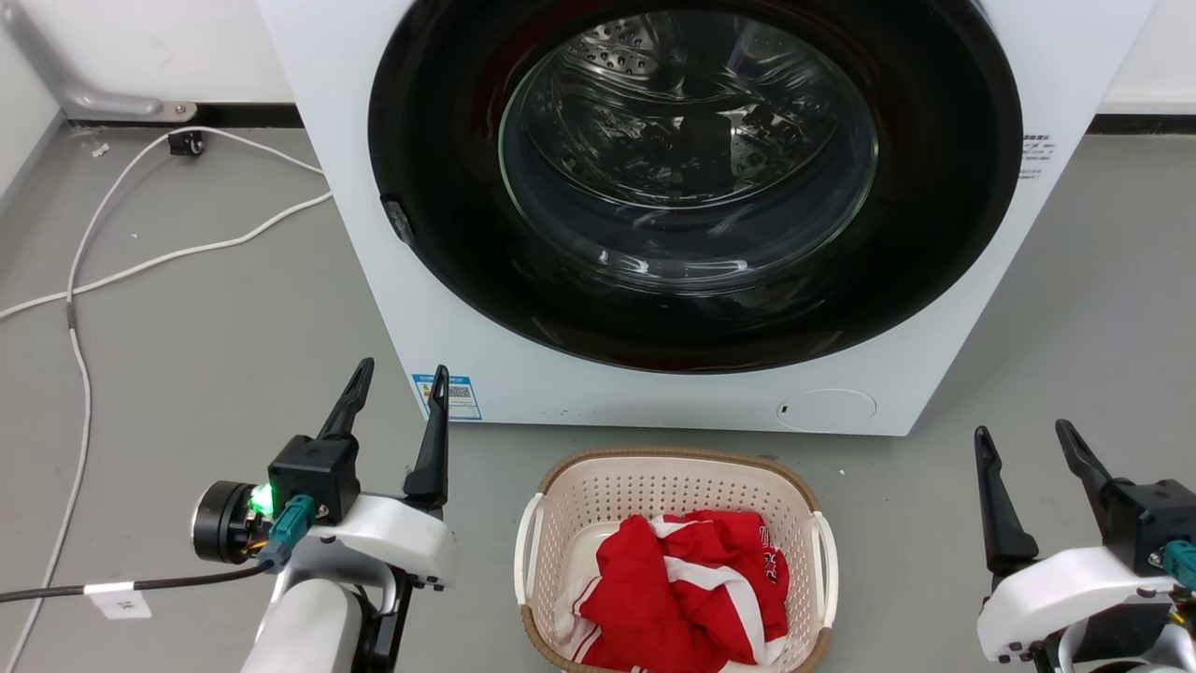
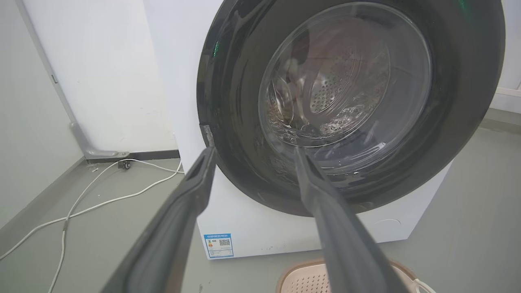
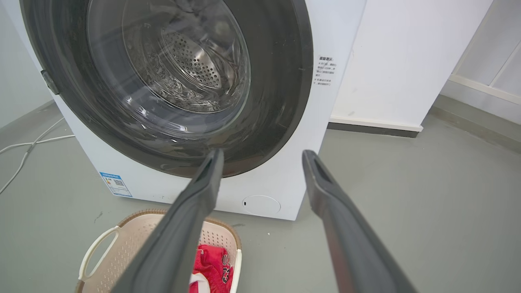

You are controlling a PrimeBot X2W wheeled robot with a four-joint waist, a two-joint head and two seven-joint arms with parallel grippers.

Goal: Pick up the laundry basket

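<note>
I've got both arms raised, flanking the work. Left gripper [image 1: 402, 366]: fingers spread, nothing held. Right gripper [image 1: 1023, 430]: same, spread and empty. Laundry basket [image 1: 607, 495] sits on the floor between them, untouched, with a red-and-white garment [image 1: 691, 579] inside. Just behind it is the washing machine [image 1: 374, 280]. A white cable [image 1: 187, 252] lies on the floor at far left.
</note>
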